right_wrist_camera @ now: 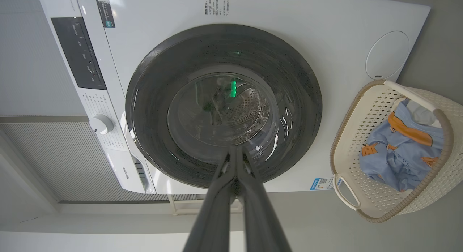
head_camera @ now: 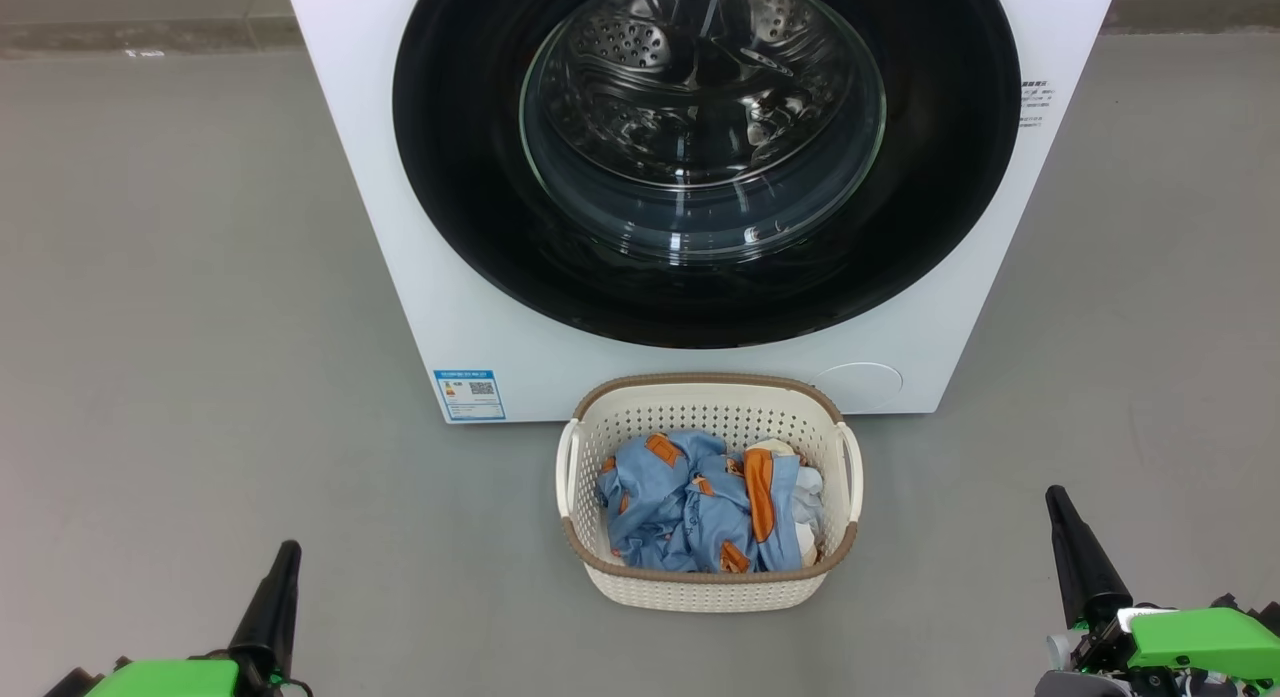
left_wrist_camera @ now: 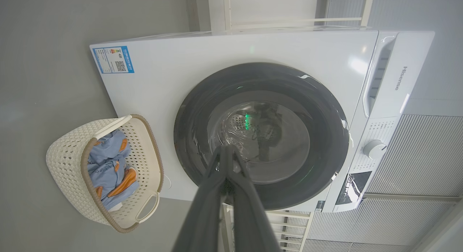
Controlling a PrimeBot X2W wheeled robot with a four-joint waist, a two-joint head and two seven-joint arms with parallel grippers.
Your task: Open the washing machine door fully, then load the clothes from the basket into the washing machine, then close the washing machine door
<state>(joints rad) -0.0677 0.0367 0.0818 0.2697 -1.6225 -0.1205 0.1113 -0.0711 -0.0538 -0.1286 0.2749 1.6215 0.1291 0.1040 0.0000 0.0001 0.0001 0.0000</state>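
The white washing machine (head_camera: pixel 430 277) stands straight ahead, its round black door (head_camera: pixel 470 197) shut flush against the front, steel drum visible through the glass. Directly before it on the floor sits the cream basket (head_camera: pixel 705 589) holding the light blue clothes (head_camera: pixel 690 507) with orange patches. My left gripper (head_camera: pixel 288 549) is shut at the lower left, well clear of the basket. My right gripper (head_camera: pixel 1056 497) is shut at the lower right, equally far off. In the wrist views the left gripper (left_wrist_camera: pixel 226 149) and right gripper (right_wrist_camera: pixel 237 149) point at the door (left_wrist_camera: pixel 202 111) (right_wrist_camera: pixel 152 100), fingers pressed together, holding nothing.
Bare grey floor (head_camera: pixel 180 327) lies on both sides of the machine and basket. A blue label sticker (head_camera: pixel 469 394) and a round cap (head_camera: pixel 858 385) sit low on the machine front. The control panel with a knob (left_wrist_camera: pixel 374 149) lies along the machine's top.
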